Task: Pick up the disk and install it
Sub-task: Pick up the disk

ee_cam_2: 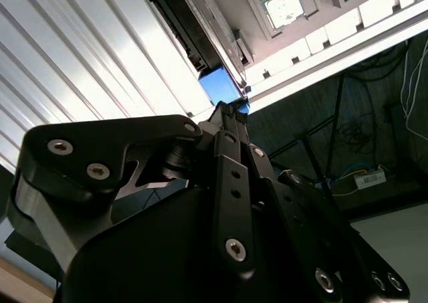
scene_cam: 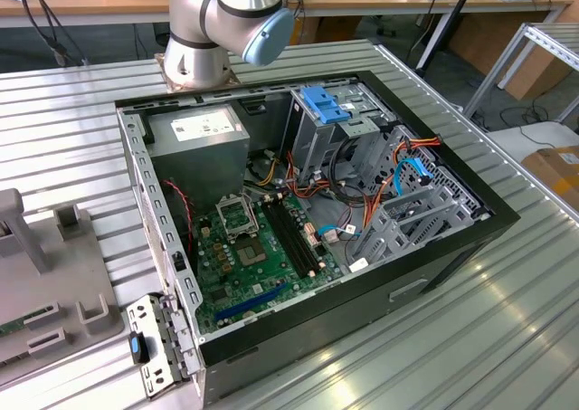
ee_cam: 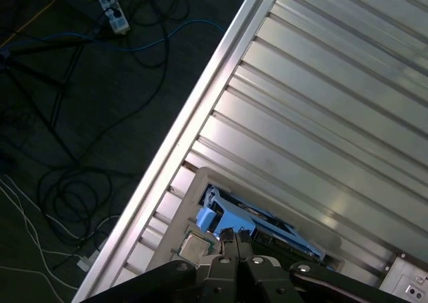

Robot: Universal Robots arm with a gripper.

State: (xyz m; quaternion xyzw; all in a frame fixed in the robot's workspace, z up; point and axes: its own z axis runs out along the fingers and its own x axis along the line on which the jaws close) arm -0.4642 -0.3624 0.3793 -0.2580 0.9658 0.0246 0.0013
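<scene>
Ribbed aluminium table lies well below the wrist. Near its edge sits a pale grey fixture tray. The disk, a silver-grey drive in a bright blue plastic carrier, stands on edge in it. The black gripper hangs well above, fingers pressed together, empty. Disk sits straight ahead of the fingertips, long axis seemingly along the table's ribs.

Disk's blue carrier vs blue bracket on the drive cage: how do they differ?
The disk stands in a pale tray on the ribbed table, close to the claw; the blue bracket sits atop the grey cage inside the case. The claw hides part of the disk; the bracket is unobstructed. Both show bright blue plastic.
</scene>
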